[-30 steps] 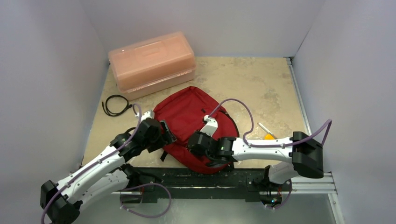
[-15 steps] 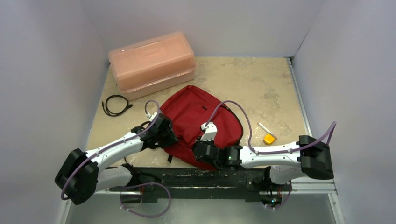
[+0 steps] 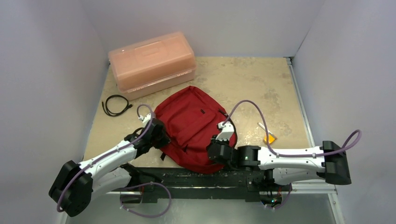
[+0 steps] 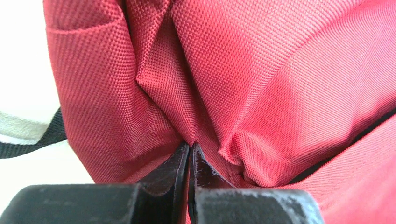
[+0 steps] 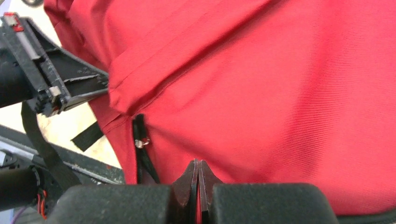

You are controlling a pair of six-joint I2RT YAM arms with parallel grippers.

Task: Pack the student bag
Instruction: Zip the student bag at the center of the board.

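Observation:
The student bag [image 3: 191,123], dark red fabric with black zippers, lies flat in the middle near the front edge. My left gripper [image 3: 163,138] is at its left side, shut with a fold of the red fabric [image 4: 154,93] pinched between the tips [image 4: 190,145]. At the bag's near right edge my right gripper [image 3: 216,151] is shut on nothing, above the red cloth [image 5: 198,163]. A black zipper with a metal pull [image 5: 142,142] runs just left of the right jaws. The left gripper [image 5: 70,88] shows in the right wrist view.
A translucent orange-pink plastic box [image 3: 152,63] stands at the back left. A coiled black cable [image 3: 116,105] lies left of the bag. A small yellow-orange item [image 3: 269,138] and a white stick [image 3: 263,127] lie to the right. A black strap [image 5: 86,135] trails off the bag.
My left gripper went from open to shut on the bag's left side. The right arm slid rightward with its gripper shut and empty, and the bag shifted slightly.

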